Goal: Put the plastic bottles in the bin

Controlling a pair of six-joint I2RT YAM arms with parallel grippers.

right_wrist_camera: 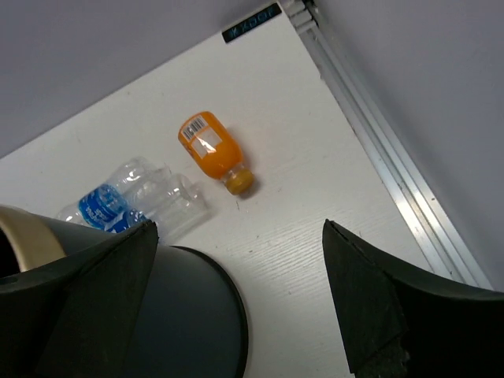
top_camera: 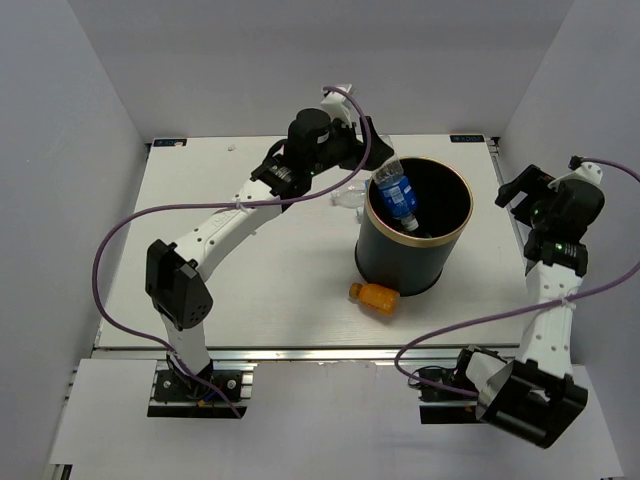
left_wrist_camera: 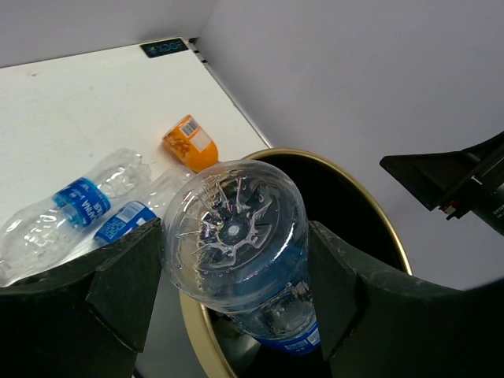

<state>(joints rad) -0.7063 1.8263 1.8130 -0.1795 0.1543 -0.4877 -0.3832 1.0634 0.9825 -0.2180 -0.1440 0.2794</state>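
My left gripper is shut on the base of a clear bottle with a blue label. It holds the bottle tilted, neck down, over the mouth of the black bin. In the left wrist view the bottle's base faces the camera between the fingers, above the gold rim. Two more clear bottles lie side by side on the table left of the bin. The small orange bottle lies in front of it. My right gripper is open and empty, right of the bin.
The right wrist view shows the bin's wall, the orange bottle and the clear bottles beyond it. The table's metal edge rail runs along the right. Grey walls enclose the table on three sides.
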